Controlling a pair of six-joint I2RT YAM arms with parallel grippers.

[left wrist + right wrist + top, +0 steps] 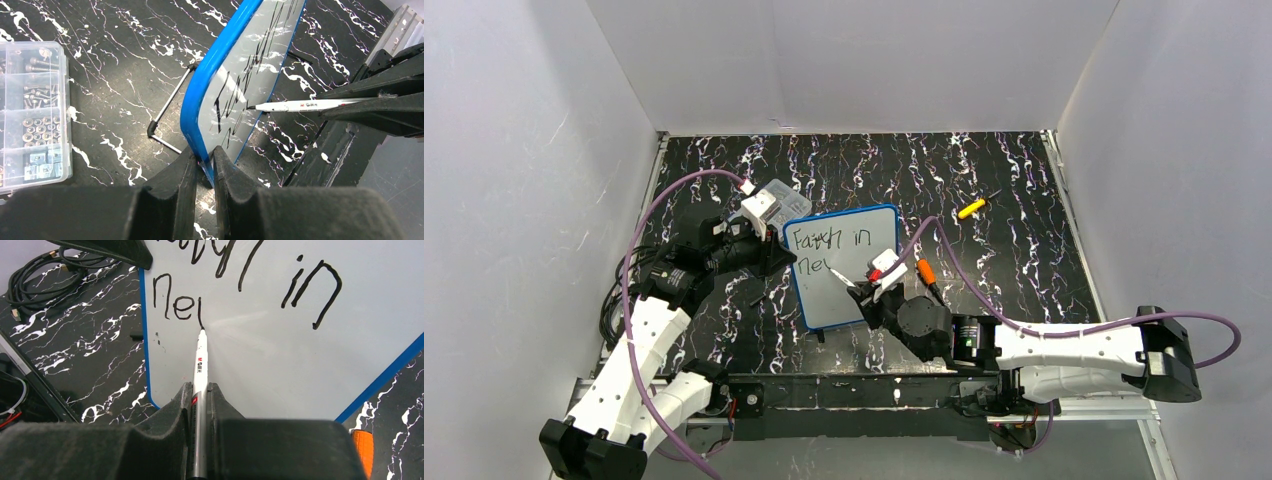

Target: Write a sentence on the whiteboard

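Right jaws pressed on marker (pixel 201 365) barrel. Tip just ahead of them touches whiteboard (pixel 280 355), mid-stroke in second line of sentence (pixel 175 307). Left jaws clamp board's blue frame at its edge and steady it, tilted, on counter (pixel 115 60). Likely light, stiff, slick-faced, prone to pivot under pen pressure, so frame edge is best hold. Clear parts box (pixel 30 115) lies beyond left jaws.

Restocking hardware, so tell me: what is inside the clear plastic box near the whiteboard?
The clear plastic box holds small metal hardware: screws in the upper compartments, washers or nuts lower down. Its left part is out of frame, and the lowest compartments are unclear.
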